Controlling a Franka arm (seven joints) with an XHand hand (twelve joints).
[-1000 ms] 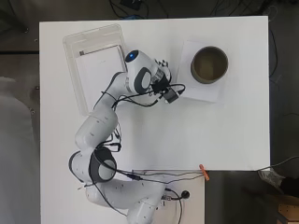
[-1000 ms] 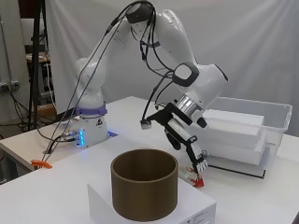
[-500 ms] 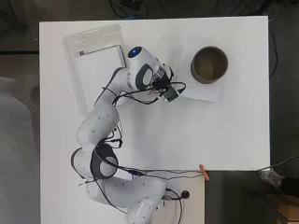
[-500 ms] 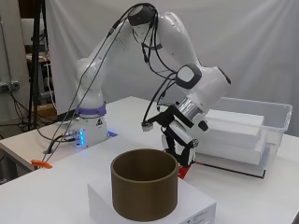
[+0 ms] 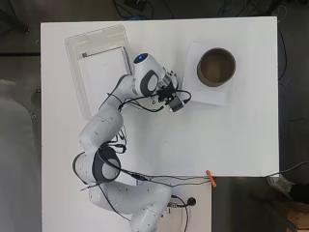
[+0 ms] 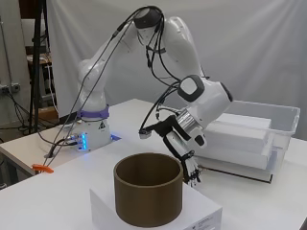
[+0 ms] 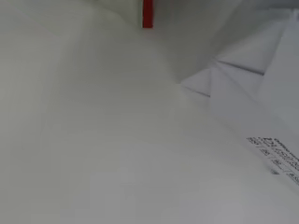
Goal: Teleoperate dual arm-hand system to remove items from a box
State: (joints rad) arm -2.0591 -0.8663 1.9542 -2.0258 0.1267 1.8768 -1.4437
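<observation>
Down went the hand (image 6: 190, 167) since the picture before. It hung higher over the table then; this time its dark fingers (image 6: 193, 176) pointed at the table, just behind the brown tube (image 6: 148, 194) in the side view. From above, the hand (image 5: 175, 102) sat at the edge of the white block (image 5: 212, 94) that the tube (image 5: 216, 66) stood on.

I could not tell if the hand was holding anything. The fingers hung down wide apart, and the tube hid their tips. The wrist view showed a small red bar (image 7: 147, 14) with straight sides, over the smooth white table (image 7: 93, 140). A white corner with sharp folds and tiny print (image 7: 261, 112) was beside it. I could not tell if the fingers touched the red bar.

The tube was round, open on top, and looked like plain brown card. Its white block (image 6: 201, 215) was flat and square-edged.

The box (image 5: 77, 72) was clear, shiny plastic with a thin rim. It lay at the far left of the table (image 5: 193, 145) seen from above, beside the arm's upper part. A flat white slab (image 5: 104, 72) was inside it. In the side view the box (image 6: 283, 124) stood behind the hand, and the slab (image 6: 240, 136) looked thick and smooth.

A little orange clip (image 5: 210, 176) lay at the table's near edge, well apart from all this.
</observation>
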